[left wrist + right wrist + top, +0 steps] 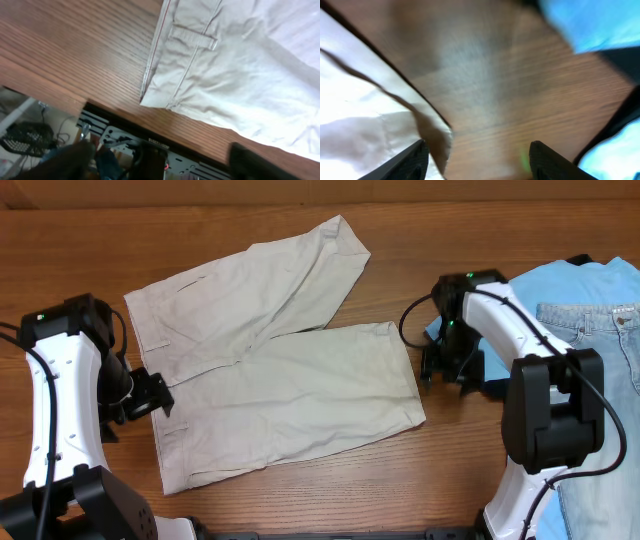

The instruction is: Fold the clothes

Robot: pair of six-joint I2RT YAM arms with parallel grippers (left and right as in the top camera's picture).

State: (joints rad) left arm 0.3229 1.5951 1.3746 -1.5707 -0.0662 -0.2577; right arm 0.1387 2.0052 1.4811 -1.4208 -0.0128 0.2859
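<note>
The pale beige shorts lie spread flat on the wooden table, waistband at the left, two legs toward the right. My left gripper is open and empty beside the waistband's left edge. In the left wrist view the waistband corner with a belt loop shows above my open fingers. My right gripper is open and empty just right of the lower leg's hem. In the right wrist view the hem corner lies by my left finger, with bare wood between the fingers.
A light blue T-shirt and pale blue jeans lie at the right side of the table. The table's front edge and a black frame show in the left wrist view.
</note>
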